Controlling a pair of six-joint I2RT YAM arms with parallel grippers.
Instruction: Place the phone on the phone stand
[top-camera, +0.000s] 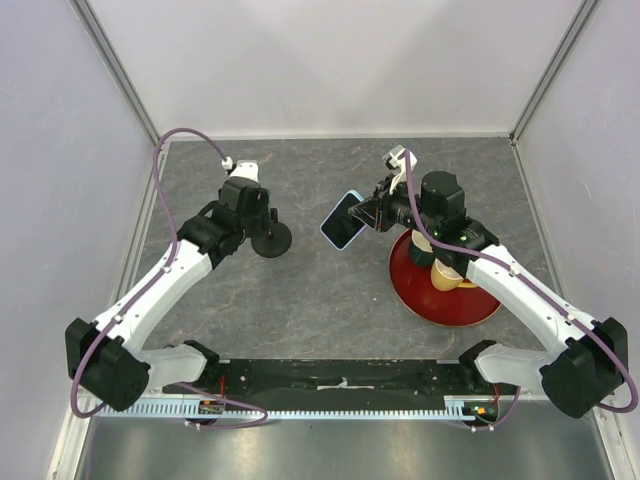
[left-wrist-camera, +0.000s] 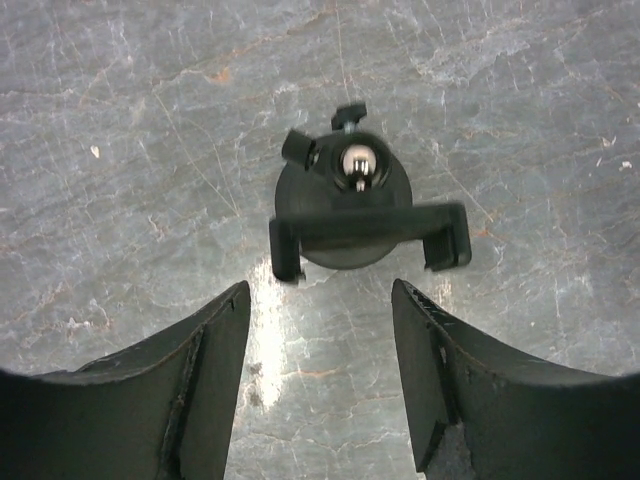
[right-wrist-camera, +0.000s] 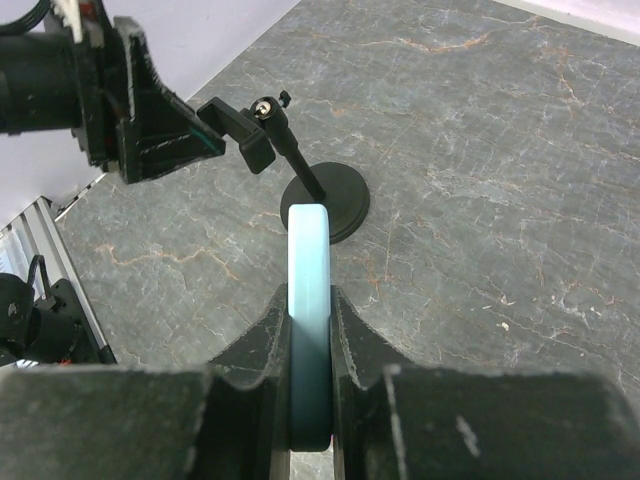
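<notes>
My right gripper is shut on the phone, a slim slab with black screen and pale blue rim, held screen up above the table. In the right wrist view its pale blue edge sticks out between the jaws and points toward the phone stand. The black stand, with disc base, post and clamp, stands left of the phone. My left gripper is open and empty just above the stand. In the left wrist view the stand's clamp lies just beyond the open fingertips.
A red plate lies at the right under my right arm, with a tan cup on it. Grey walls stand close at left, right and back. The table's near edge holds the arm bases on a black rail.
</notes>
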